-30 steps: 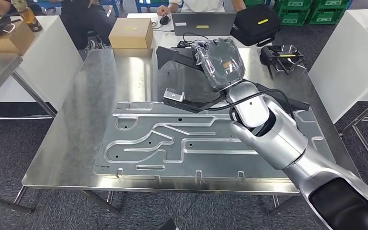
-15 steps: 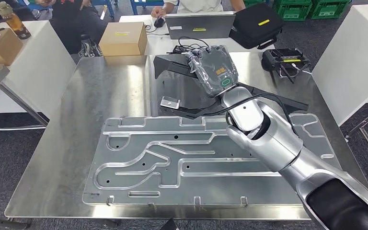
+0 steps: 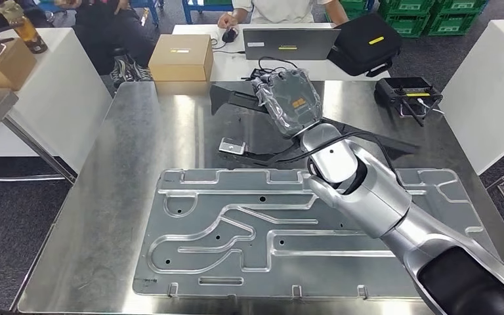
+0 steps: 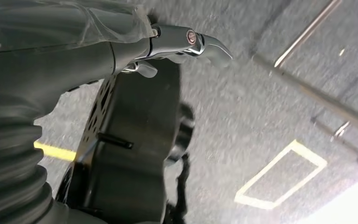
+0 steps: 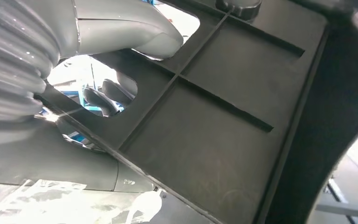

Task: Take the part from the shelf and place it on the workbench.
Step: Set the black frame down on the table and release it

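Right now I am looking down on a steel workbench (image 3: 125,164) through the head camera. My right hand (image 3: 289,100), wrapped in clear plastic, is reaching out over the far middle of the bench, toward twelve o'clock. It is gripping the part (image 3: 249,131), a flat black plastic panel. In the right wrist view, the thumb (image 5: 130,28) is lying on one ribbed face of the panel while dark fingers (image 5: 103,95) are showing through a cut-out from the other side, so the hand is clamped on it. I judge this edge grip is keeping the broad panel tilted for setting down.

The part is being held high over the bench, at twelve o'clock from a large machined aluminium plate (image 3: 236,230). Its long axis is running roughly from ten o'clock to four o'clock, one dark arm pointing toward ten o'clock.

My left hand (image 4: 177,42) is hanging over grey floor, holding nothing, with the fingers I can see lying extended; whether they are together or apart, I cannot tell.

A person is sitting behind a laptop (image 3: 292,42) at twelve o'clock.
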`<state>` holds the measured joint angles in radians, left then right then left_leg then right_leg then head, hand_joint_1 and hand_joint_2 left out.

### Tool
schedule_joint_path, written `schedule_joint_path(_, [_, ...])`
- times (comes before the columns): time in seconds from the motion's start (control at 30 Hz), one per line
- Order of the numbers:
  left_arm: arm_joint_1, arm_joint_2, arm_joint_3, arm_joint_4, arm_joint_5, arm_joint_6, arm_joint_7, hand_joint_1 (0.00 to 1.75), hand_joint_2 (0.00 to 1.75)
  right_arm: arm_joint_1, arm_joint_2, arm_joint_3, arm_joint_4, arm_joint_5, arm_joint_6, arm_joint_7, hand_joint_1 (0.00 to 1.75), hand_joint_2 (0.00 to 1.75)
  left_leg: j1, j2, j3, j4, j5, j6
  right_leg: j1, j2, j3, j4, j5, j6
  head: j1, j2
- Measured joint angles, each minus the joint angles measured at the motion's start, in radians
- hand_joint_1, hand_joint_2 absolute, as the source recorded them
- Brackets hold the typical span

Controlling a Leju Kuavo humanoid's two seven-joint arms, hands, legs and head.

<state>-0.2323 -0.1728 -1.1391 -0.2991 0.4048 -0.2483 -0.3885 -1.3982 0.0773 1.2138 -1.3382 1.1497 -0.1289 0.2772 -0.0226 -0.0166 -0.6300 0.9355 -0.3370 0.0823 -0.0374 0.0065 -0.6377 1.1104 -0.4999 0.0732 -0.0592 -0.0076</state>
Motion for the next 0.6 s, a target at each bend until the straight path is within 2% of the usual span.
schedule_joint_path(0.03, [-0.001,0.0,0.0,0.0,-0.006,0.019,-0.01,0.0,1.75,-0.003,0.0,0.0,0.0,0.0,0.003,-0.001,1.31,1.31,-0.004,-0.002,-0.003,0.01,-0.005,-0.003,0.001,0.0,0.028,-0.061,0.026,-0.005,0.0,0.0])
schedule_joint_path(0.07, [-0.002,0.0,0.0,0.0,-0.016,0.045,-0.021,0.0,1.75,-0.005,0.001,0.0,-0.001,0.0,0.006,-0.002,0.87,0.87,-0.006,-0.003,-0.006,0.019,-0.01,-0.007,0.003,0.0,0.048,-0.101,0.041,-0.011,0.0,0.0])
schedule_joint_path(0.13, [-0.006,0.0,0.0,0.0,-0.048,0.109,-0.038,0.0,1.75,-0.008,0.001,0.0,-0.002,0.0,0.012,-0.004,0.0,0.0,-0.011,-0.005,-0.01,0.028,-0.019,-0.014,0.007,0.0,0.057,-0.12,0.047,-0.022,-0.001,0.0])
schedule_joint_path(0.2, [-0.009,0.002,0.0,0.0,-0.083,0.169,-0.045,0.0,0.87,-0.01,0.001,0.0,-0.006,0.0,0.019,-0.004,0.0,0.0,-0.007,-0.004,-0.014,0.037,-0.025,-0.022,0.004,-0.001,0.057,-0.122,0.053,-0.033,-0.001,0.0])
schedule_joint_path(0.27, [-0.009,0.003,0.0,0.0,-0.093,0.197,-0.037,0.0,0.0,-0.012,0.001,0.0,-0.01,0.0,0.026,-0.005,0.0,0.0,0.001,-0.001,-0.041,0.102,-0.065,-0.037,-0.001,-0.002,0.057,-0.123,0.059,-0.04,-0.001,0.0])
schedule_joint_path(0.33, [-0.008,0.003,0.0,0.0,-0.084,0.184,-0.025,0.0,0.0,-0.012,0.001,0.001,-0.012,0.0,0.031,-0.005,0.0,0.0,0.013,0.002,-0.1,0.235,-0.132,-0.056,-0.002,-0.002,0.056,-0.123,0.059,-0.041,-0.001,0.0])
schedule_joint_path(0.37, [-0.008,0.003,0.0,0.0,-0.078,0.163,-0.019,0.0,0.0,-0.011,0.001,0.002,-0.013,0.0,0.032,-0.005,0.0,0.0,0.02,0.003,-0.127,0.294,-0.153,-0.063,-0.002,-0.002,0.056,-0.122,0.059,-0.041,-0.001,0.0])
schedule_joint_path(0.4, [-0.007,0.003,0.0,0.0,-0.073,0.139,-0.014,0.0,0.0,-0.01,0.001,0.003,-0.013,0.0,0.032,-0.006,0.0,0.0,0.025,0.005,-0.141,0.324,-0.159,-0.068,-0.003,-0.003,0.056,-0.122,0.058,-0.041,-0.001,0.0])
schedule_joint_path(0.43, [-0.008,0.004,0.0,0.0,-0.068,0.113,-0.009,0.0,0.0,-0.009,0.001,0.004,-0.013,0.0,0.032,-0.006,0.0,0.0,0.028,0.007,-0.137,0.315,-0.147,-0.07,-0.004,-0.003,0.057,-0.122,0.058,-0.04,-0.001,0.0])
schedule_joint_path(0.47, [-0.008,0.004,0.0,0.0,-0.066,0.093,-0.006,0.0,0.0,-0.009,0.001,0.005,-0.013,0.0,0.032,-0.006,0.0,0.0,0.03,0.009,-0.111,0.262,-0.118,-0.07,-0.005,-0.003,0.058,-0.122,0.057,-0.038,-0.001,0.0])
schedule_joint_path(0.53, [-0.008,0.004,-0.001,0.0,-0.064,0.07,-0.002,0.0,0.0,-0.011,0.001,0.005,-0.014,-0.001,0.031,-0.007,0.0,0.0,0.03,0.01,-0.037,0.117,-0.057,-0.065,-0.006,-0.002,0.061,-0.123,0.054,-0.032,-0.001,0.0])
schedule_joint_path(0.57, [-0.008,0.005,-0.002,0.0,-0.063,0.063,0.0,0.0,0.0,-0.013,0.001,0.005,-0.015,-0.001,0.031,-0.006,0.0,0.0,0.026,0.01,-0.011,0.063,-0.039,-0.06,-0.006,-0.001,0.062,-0.125,0.053,-0.028,-0.001,0.0])
schedule_joint_path(0.6, [-0.008,0.005,-0.002,0.0,-0.062,0.057,0.001,0.0,0.0,-0.013,0.001,0.005,-0.015,-0.001,0.031,-0.006,0.0,0.0,0.022,0.01,0.001,0.038,-0.034,-0.054,-0.007,-0.001,0.061,-0.127,0.053,-0.022,-0.001,0.0])
